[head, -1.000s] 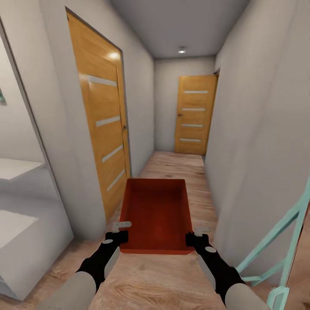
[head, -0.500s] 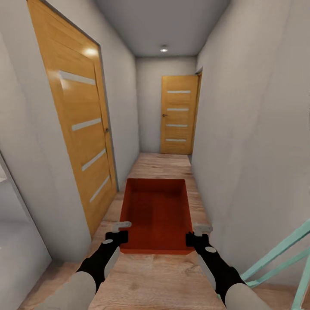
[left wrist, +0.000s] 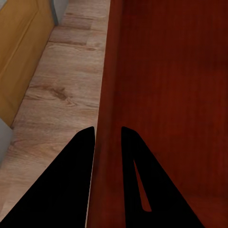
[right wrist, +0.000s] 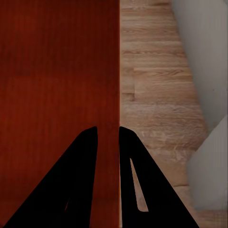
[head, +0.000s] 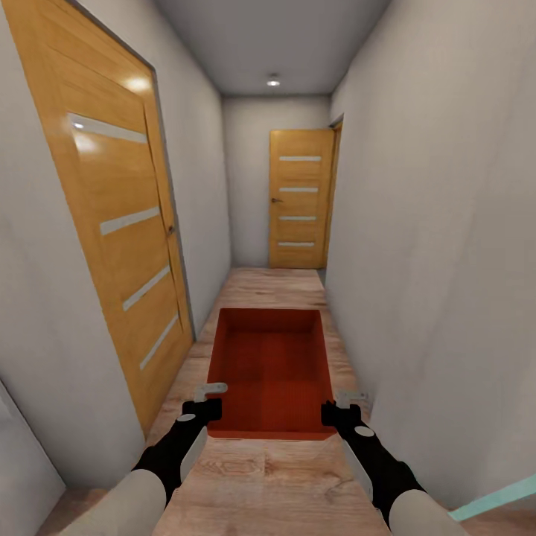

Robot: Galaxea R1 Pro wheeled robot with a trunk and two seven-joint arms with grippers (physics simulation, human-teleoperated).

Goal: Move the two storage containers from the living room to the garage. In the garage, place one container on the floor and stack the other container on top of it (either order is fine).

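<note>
White walls close in a narrow corridor with a light wood plank floor point(head: 260, 476) and a single ceiling lamp point(head: 273, 80). Two wooden doors show: one side door point(head: 112, 223) on the wall beyond the left jaws, and one end door point(head: 299, 199) far ahead of both jaws. Each door has four pale horizontal strips.

One storage container point(head: 272, 368), orange-red and open-topped, is held off the floor between the two arms, its length stretching away ahead of the jaws and its inside empty. The left gripper point(head: 211, 390) has its jaws closed over the container's left wall near the close corner, one finger point(left wrist: 66, 180) outside the wall and one inside. The right gripper point(head: 350, 397) pinches the right wall the same way, its jaws astride the rim. A strip of pale green point(head: 491, 497) lies low, outward of the right arm.
</note>
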